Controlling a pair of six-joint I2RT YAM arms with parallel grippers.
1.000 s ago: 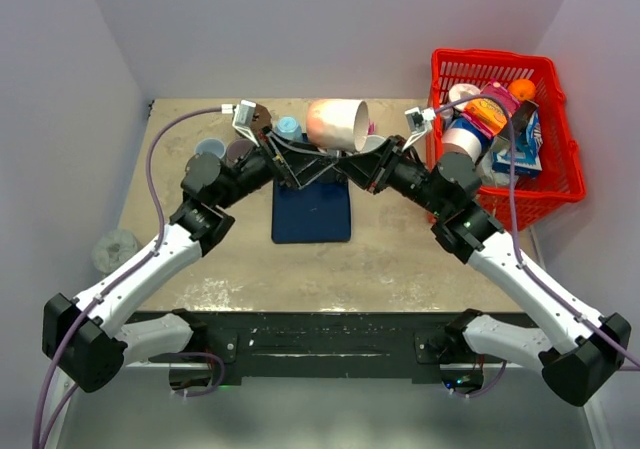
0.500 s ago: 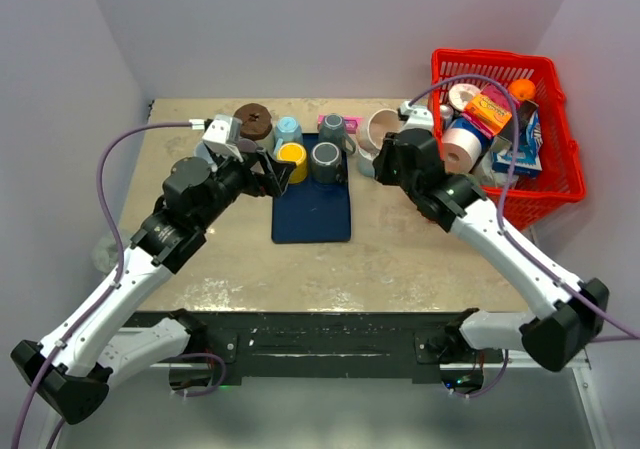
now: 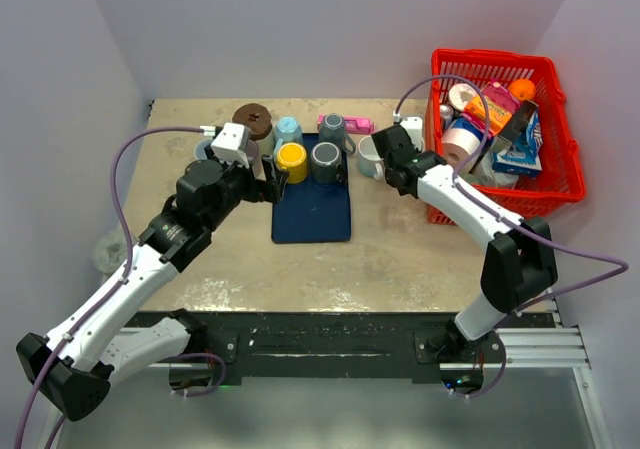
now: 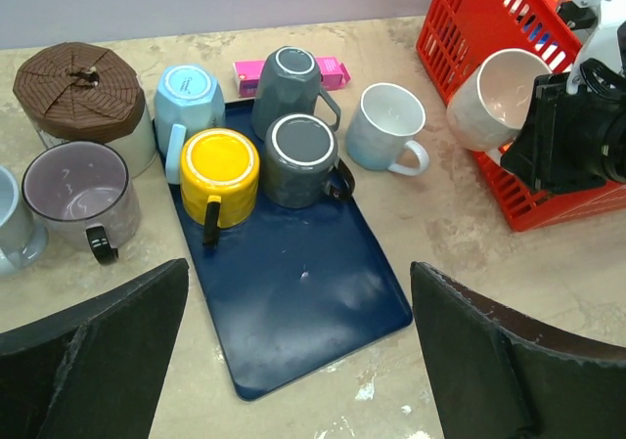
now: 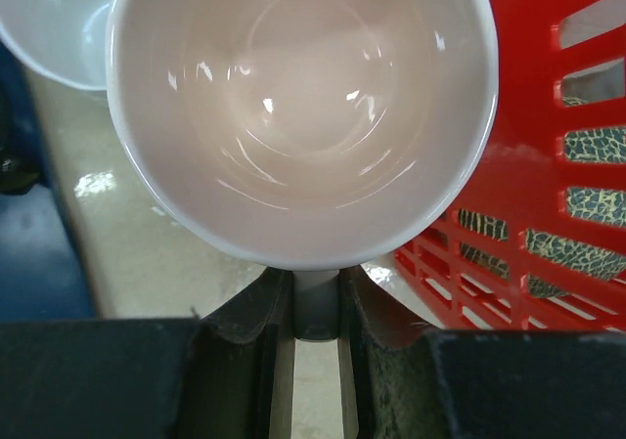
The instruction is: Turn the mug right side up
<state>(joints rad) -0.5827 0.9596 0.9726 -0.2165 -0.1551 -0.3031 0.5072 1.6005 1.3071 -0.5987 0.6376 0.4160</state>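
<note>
The red basket (image 3: 492, 56) sits packed with cartons and rolls, right beside the right gripper (image 5: 315, 297). Ahead of the left gripper (image 4: 298, 268) lies the navy tray (image 4: 303, 302). It carries a yellow mug (image 4: 221, 170) and two gray mugs (image 4: 301, 146) (image 4: 290, 77), all bottom up.

Now the pale pink mug (image 5: 303, 107): it's up off the table with its glossy, empty mouth tipped toward the right wrist camera. The right gripper's fingers are pressed together on its handle. The left gripper's fingers are spread wide, holding nothing.

A white-blue mug (image 4: 386, 126) stands upright just left of the held mug, between it and the tray. Off the left gripper's left side are a light blue mug (image 4: 191, 95) bottom up, a lilac mug (image 4: 73, 187) upright and a brown-lidded canister (image 4: 78, 87). A pink box (image 4: 246, 71) peeks out behind the far gray mug.
</note>
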